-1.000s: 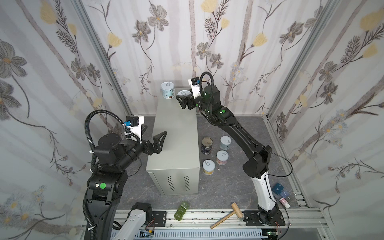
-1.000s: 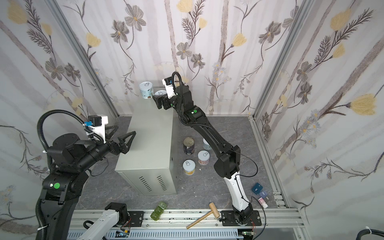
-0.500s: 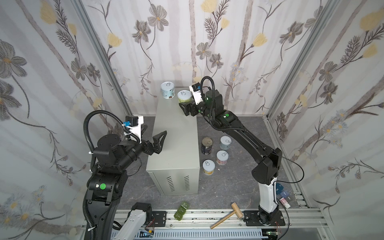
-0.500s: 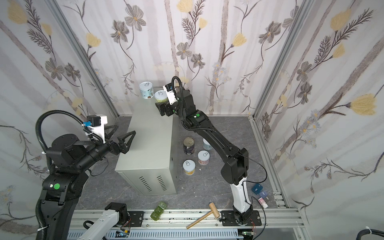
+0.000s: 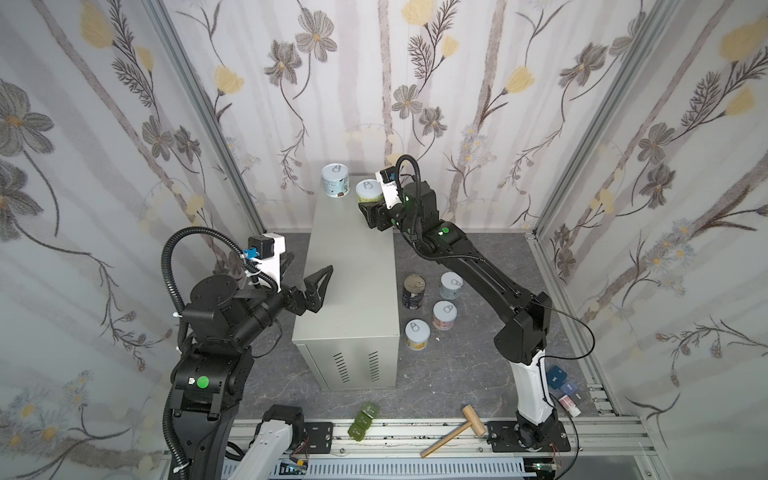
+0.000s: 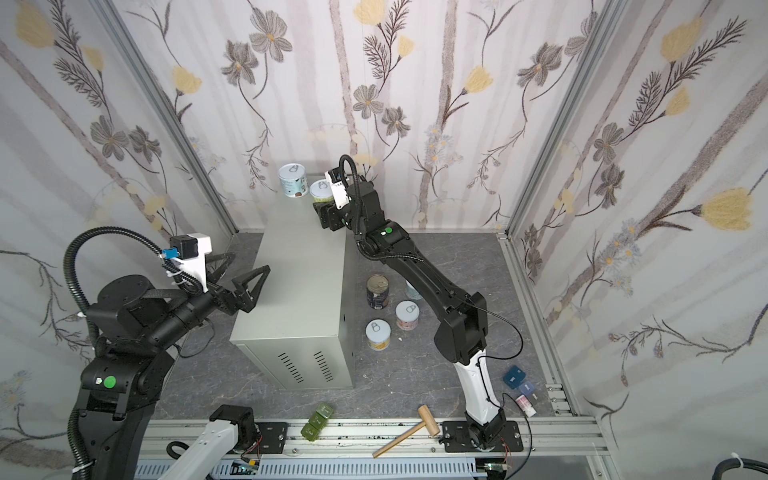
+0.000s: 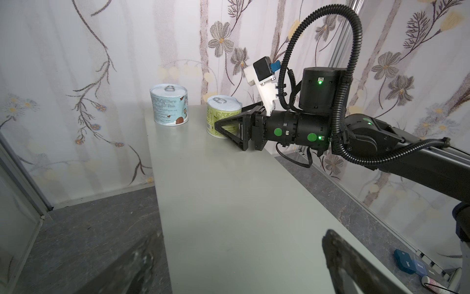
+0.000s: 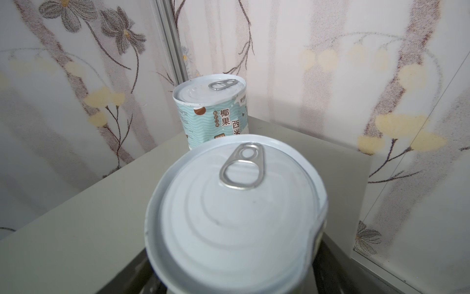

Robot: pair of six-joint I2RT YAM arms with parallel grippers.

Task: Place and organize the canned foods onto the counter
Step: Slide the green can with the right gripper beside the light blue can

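At the left, the left gripper hung beside the counter, its claw wide apart and holding nothing. On the far end of the counter two tins stood upright, close together but not touching: the blue-label can, then the green-label can. The right gripper had one finger on each side of the green-label can; whether they pressed it or only stood around it, I could not tell. So two of the six canned foods were up, by my judgement.

To the right, on the floor near the counter wall, four were not yet lifted: the navy can, the yellow-label can, the pink-label can and the pale can. The right arm passed above them, which could hinder a reach.

At the front lay the green blocks, the wooden mallet and the small blue boxes, all well apart from the cans.
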